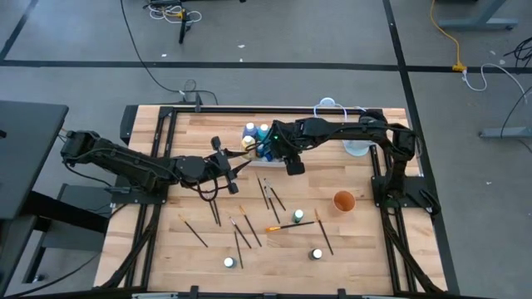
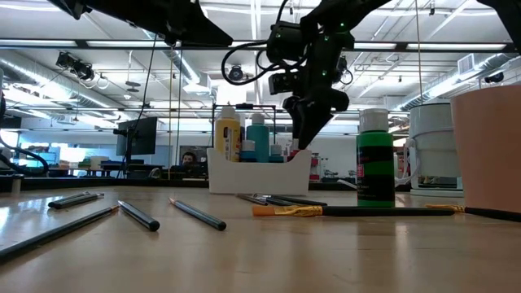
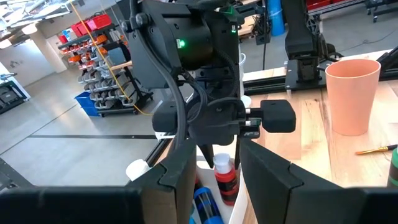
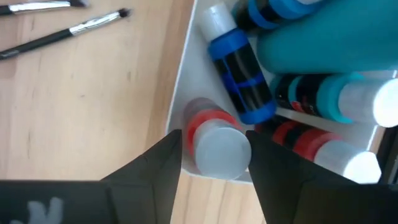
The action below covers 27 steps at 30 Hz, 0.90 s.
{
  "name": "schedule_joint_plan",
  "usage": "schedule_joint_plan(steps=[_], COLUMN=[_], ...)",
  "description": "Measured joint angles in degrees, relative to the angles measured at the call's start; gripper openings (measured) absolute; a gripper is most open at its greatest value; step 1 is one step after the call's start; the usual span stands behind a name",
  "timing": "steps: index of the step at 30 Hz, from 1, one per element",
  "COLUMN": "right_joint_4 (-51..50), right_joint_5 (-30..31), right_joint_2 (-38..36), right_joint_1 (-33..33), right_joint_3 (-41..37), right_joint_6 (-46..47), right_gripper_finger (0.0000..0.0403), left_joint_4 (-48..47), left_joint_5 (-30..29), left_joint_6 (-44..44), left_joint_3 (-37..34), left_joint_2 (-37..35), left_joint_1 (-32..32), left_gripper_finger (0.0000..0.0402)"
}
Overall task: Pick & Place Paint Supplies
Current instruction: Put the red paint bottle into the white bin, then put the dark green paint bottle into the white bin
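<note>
A white tray [image 1: 259, 139] at the table's far middle holds several paint bottles. My right gripper [image 4: 214, 140] points down into the tray's corner, open. Its fingers stand on either side of the white cap of an upright red bottle [image 4: 216, 148], with a slim gap showing. That bottle stands on the tray floor beside a lying blue bottle [image 4: 241, 68]. My left gripper [image 1: 233, 164] hovers level and open, left of the tray and well above the table, with nothing between its fingers. Dark-handled brushes [image 1: 239, 228], one orange-bristled, lie on the wood.
A peach cup [image 1: 343, 200] stands at the right. A green bottle [image 1: 298, 216] and two other small bottles [image 1: 317, 254] [image 1: 229, 262] stand among the brushes at the front. A white round container [image 1: 357, 146] sits at the far right. Bare wood lies near the left.
</note>
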Motion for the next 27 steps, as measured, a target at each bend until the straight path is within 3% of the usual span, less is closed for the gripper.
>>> schedule_joint_plan(steps=[13, 21, 27], right_joint_4=[1.72, 2.36, 8.17], right_joint_5=[3.64, 9.53, 10.18], right_joint_2=[-0.25, -0.37, -0.37], right_joint_1=[0.30, 3.17, 6.34], right_joint_3=[0.00, 0.04, 0.04], right_joint_6=[0.28, -3.09, -6.82], right_gripper_finger=[0.0202, 0.0226, 0.0232], left_joint_4=[0.00, -0.02, 0.03], left_joint_5=[0.01, 1.97, 2.87], left_joint_6=[0.00, 0.00, 0.71], left_joint_3=[0.00, 0.00, 0.00], left_joint_2=[0.00, 0.00, 0.00], left_joint_1=[0.00, -0.02, -0.04], left_gripper_finger=[0.0132, 0.0132, 0.0132])
